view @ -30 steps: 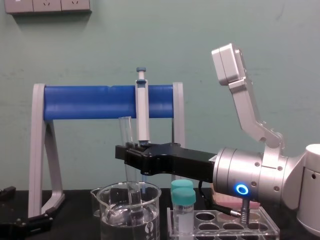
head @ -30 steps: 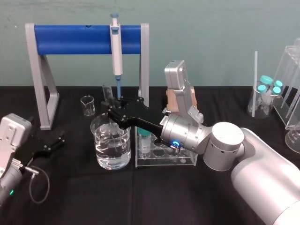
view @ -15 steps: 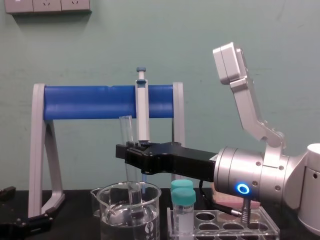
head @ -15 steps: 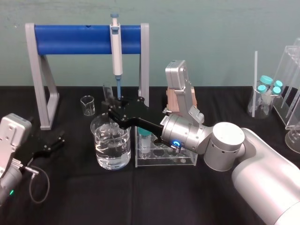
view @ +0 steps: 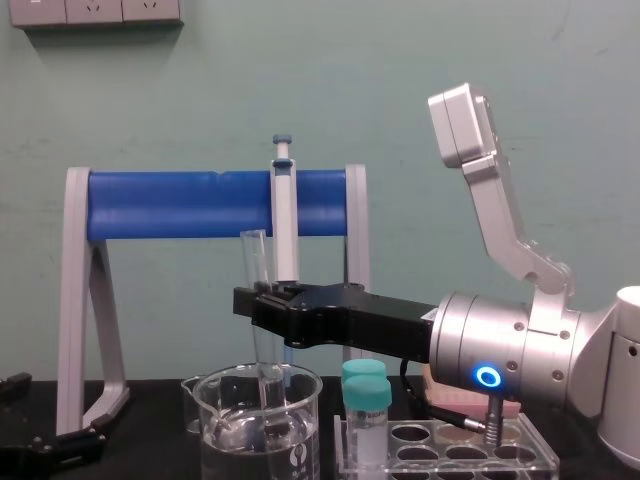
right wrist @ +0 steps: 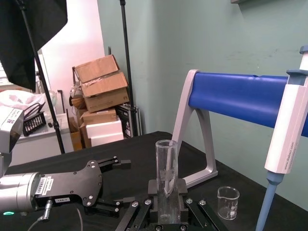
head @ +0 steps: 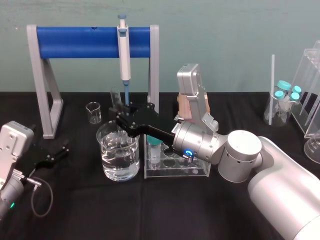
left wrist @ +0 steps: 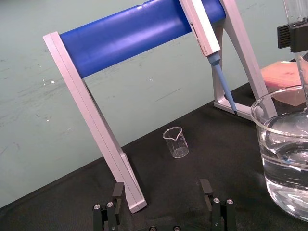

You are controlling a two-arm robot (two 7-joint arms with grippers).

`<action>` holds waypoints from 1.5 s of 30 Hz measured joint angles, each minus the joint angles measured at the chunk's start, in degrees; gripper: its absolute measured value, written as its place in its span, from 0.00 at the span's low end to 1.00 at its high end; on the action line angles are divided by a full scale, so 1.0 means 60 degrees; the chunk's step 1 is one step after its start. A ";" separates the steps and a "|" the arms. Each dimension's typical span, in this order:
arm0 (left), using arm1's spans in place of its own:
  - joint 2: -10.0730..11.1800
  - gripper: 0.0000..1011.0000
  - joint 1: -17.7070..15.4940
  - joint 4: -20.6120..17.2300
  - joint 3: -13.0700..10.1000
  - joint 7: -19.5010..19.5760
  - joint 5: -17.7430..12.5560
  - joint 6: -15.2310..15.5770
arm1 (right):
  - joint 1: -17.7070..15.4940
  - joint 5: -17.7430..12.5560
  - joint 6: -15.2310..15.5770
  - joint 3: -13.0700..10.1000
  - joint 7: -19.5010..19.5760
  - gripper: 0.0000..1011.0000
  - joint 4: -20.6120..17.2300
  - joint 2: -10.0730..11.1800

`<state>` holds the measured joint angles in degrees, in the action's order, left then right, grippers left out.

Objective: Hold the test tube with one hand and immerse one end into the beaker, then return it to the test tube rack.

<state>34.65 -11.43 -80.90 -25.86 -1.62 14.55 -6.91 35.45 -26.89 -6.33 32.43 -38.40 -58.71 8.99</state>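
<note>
My right gripper point(head: 121, 116) is shut on the test tube point(view: 258, 262), a slim clear glass tube held upright over the beaker point(head: 120, 159). In the chest view the gripper point(view: 256, 299) clamps the tube at mid-height. The tube's lower end reaches inside the beaker's rim point(view: 258, 378); I cannot tell whether it touches the water. The right wrist view shows the tube point(right wrist: 166, 175) between the fingers. The clear test tube rack point(head: 176, 169) stands just right of the beaker. My left gripper point(head: 59, 151) rests open on the table to the beaker's left, with nothing between its fingers point(left wrist: 118, 192).
A blue-and-grey stand point(head: 90, 42) with a hanging pipette point(head: 123, 50) stands behind the beaker. A small beaker point(head: 93, 112) sits under it. Teal-capped vials point(view: 366, 405) stand in the rack, with a pink box point(head: 192, 107) behind. A flask with vials point(head: 282, 102) is far right.
The right gripper and the test tube have crept very slightly up and to the right. The left arm has not moved.
</note>
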 joint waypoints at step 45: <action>0.0000 0.99 0.0000 0.0000 0.0000 0.0000 0.0000 0.0000 | -0.0079 -0.0483 -0.0308 -0.0353 -0.0044 0.22 -0.1399 0.0241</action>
<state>34.65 -11.43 -80.90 -25.86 -1.62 14.55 -6.91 34.98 -29.79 -8.18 30.31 -38.66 -67.11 10.44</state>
